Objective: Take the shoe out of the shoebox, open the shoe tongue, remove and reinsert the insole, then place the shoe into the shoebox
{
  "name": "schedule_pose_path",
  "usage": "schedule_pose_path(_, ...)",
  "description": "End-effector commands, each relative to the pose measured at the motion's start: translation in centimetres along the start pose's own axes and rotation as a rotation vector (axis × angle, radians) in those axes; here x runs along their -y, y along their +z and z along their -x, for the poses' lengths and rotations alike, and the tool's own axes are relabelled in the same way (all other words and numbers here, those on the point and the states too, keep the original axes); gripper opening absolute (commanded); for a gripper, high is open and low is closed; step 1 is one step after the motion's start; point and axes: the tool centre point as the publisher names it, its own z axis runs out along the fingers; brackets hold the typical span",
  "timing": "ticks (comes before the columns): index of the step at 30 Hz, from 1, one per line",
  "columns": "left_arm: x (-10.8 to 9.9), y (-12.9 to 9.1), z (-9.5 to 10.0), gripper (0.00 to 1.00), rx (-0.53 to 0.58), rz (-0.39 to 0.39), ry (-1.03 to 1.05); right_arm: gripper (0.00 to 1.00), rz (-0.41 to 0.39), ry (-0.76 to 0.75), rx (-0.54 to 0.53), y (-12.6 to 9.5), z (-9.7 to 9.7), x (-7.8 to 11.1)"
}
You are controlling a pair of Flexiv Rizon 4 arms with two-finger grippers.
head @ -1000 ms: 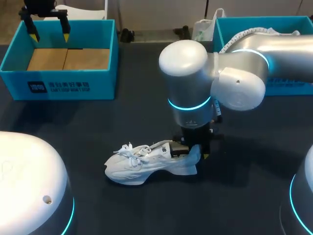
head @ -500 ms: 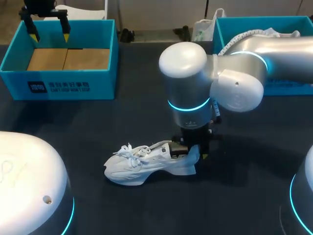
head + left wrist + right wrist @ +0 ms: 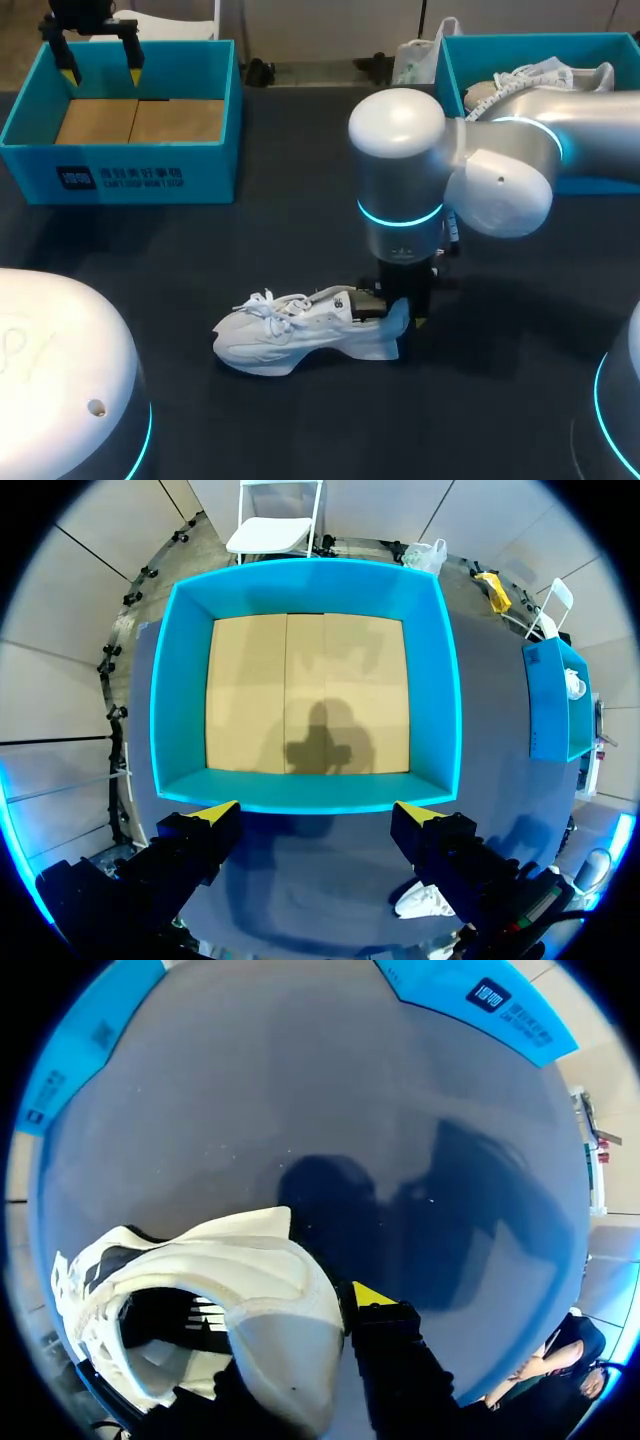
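Lower middle of the head view: the white sneaker (image 3: 300, 335) stands on its sole on the dark counter (image 3: 300, 200), out of the box, toe to the left. My right end effector (image 3: 400, 312) is clamped on its heel wall. One finger goes down inside the collar; the other, yellow-tipped (image 3: 372, 1295), sits just behind the heel. I judge that grip has set the shoe down and is about to let go.

Upper left, my left end effector (image 3: 100, 70) hangs spread wide with nothing in it. It is above the teal shoebox (image 3: 120, 175), whose cardboard floor shows bare. I take that for a parking spot, well clear of the sneaker.

Upper right, a second teal box (image 3: 600, 45) sits partly behind my right arm, with something white in it. Laces look tied, and I can't see the insole.
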Motion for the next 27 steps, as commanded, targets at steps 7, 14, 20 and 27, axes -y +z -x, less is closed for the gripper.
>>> schedule_pose_path(7,0.0,0.0,0.0,1.0,0.0,0.0,0.0,1.0,0.02,-0.033,-0.073,-1.6,0.4,0.3)
schedule_pose_path(14,0.0,0.0,0.0,1.0,0.0,0.0,0.0,1.0,0.007,-0.067,-0.118,-3.8,0.8,0.1)
schedule_pose_path(20,0.0,0.0,0.0,1.0,0.0,0.0,0.0,1.0,-0.021,-0.159,-0.221,-6.0,1.2,-0.3)
schedule_pose_path(27,0.0,0.0,0.0,1.0,0.0,0.0,0.0,1.0,0.061,-0.452,-0.472,-7.7,2.1,-0.3)
